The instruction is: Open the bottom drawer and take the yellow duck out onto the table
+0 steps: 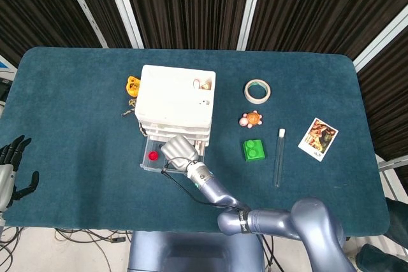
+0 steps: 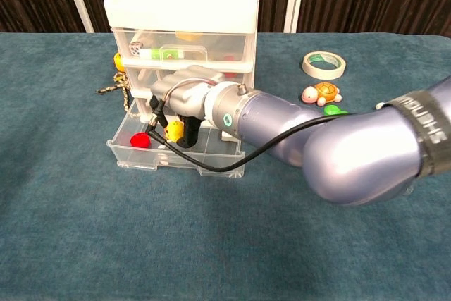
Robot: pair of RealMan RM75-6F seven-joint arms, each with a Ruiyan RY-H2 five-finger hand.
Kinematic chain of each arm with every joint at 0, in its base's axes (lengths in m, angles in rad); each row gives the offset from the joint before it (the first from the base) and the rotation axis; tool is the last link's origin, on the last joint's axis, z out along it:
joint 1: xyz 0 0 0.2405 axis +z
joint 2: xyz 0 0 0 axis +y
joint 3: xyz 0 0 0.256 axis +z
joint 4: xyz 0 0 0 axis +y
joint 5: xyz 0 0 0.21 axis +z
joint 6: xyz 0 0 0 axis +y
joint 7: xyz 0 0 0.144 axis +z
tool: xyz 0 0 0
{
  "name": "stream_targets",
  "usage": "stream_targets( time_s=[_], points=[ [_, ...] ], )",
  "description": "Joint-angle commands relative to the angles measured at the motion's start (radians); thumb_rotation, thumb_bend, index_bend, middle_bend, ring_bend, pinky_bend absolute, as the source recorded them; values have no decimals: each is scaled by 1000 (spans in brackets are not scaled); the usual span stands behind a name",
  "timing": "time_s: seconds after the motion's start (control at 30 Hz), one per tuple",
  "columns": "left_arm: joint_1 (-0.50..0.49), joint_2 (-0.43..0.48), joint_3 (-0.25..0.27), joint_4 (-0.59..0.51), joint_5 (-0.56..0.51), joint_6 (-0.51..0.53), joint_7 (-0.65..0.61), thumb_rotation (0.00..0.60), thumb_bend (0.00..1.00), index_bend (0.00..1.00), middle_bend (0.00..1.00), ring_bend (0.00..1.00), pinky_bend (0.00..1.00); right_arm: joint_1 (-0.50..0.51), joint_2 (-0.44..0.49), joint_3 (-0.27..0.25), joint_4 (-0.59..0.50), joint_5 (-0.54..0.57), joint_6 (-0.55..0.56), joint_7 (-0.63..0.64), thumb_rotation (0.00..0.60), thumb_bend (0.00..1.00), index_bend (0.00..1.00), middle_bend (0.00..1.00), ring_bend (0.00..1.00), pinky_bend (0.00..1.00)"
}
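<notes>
A white drawer unit (image 2: 182, 12) stands on the table with its clear bottom drawer (image 2: 151, 157) pulled out. My right hand (image 2: 190, 98) reaches into that drawer from above, and its dark fingertips (image 2: 186, 133) pinch the small yellow duck (image 2: 173, 130), which is raised slightly off the drawer floor. A red piece (image 2: 139, 140) lies in the drawer's left part. In the head view the right hand (image 1: 180, 150) covers the duck. My left hand (image 1: 9, 171) hangs at the far left edge, off the table, with its fingers apart and holding nothing.
An orange toy (image 1: 132, 85) and a cord lie to the left of the unit. To the right are a tape roll (image 1: 257, 90), a turtle toy (image 1: 251, 119), a green brick (image 1: 254, 150), a thin tube (image 1: 278, 157) and a picture card (image 1: 317, 138).
</notes>
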Motion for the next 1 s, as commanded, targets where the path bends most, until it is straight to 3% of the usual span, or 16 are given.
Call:
stream_targets(
  time_s=[0.03, 0.3, 0.47, 0.67, 1.0],
  points=[
    [0, 0, 1, 0, 0, 0, 2, 600, 478, 60, 0, 0, 0, -32, 76, -6, -121, -19, 44, -12, 600, 399, 510, 1000, 1000, 1000],
    [2, -1, 1, -1, 0, 3, 4, 600, 478, 60, 0, 0, 0, -128, 262, -66, -428, -92, 176, -54, 600, 399, 510, 1000, 1000, 1000],
    [3, -3, 2, 0, 1, 6, 7, 600, 477, 60, 0, 0, 0, -193, 367, -110, -566, -133, 244, -58, 600, 399, 513, 1000, 1000, 1000],
    [4, -5, 1, 0, 2, 10, 9, 600, 478, 60, 0, 0, 0, -246, 431, -162, -607, -159, 268, -47, 600, 399, 516, 1000, 1000, 1000],
    [4, -5, 0, 0, 2, 9, 9, 600, 478, 60, 0, 0, 0, -295, 413, -229, -523, -162, 242, -26, 600, 399, 516, 1000, 1000, 1000]
  ],
)
